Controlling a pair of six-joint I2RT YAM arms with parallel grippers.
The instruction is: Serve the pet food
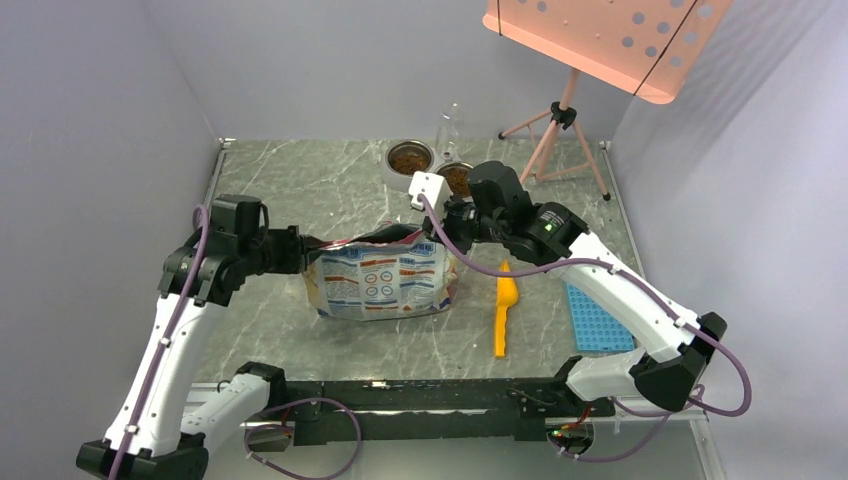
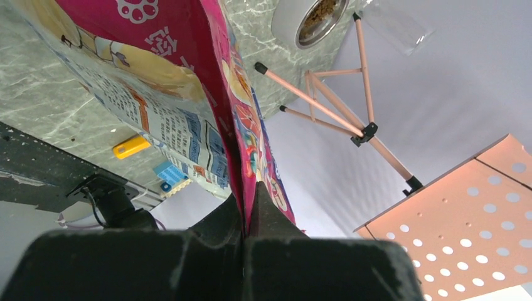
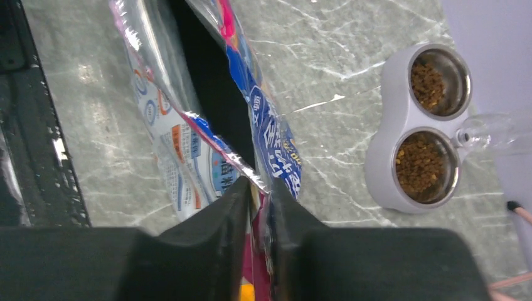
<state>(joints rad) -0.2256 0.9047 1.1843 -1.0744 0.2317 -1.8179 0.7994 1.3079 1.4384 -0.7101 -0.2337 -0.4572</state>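
The bag (image 1: 385, 282) held at both top corners.
L end effector (image 1: 300, 250) clamped on bag's left corner, R end effector (image 1: 441, 222) on its right; pet food (image 1: 408, 158) lies in twin bowl (image 3: 376, 157) behind bag, yellow scoop (image 1: 505, 300) at bag's right.

White arms (image 1: 620, 290), black joints (image 1: 510, 205) — purple cables (image 1: 470, 262).
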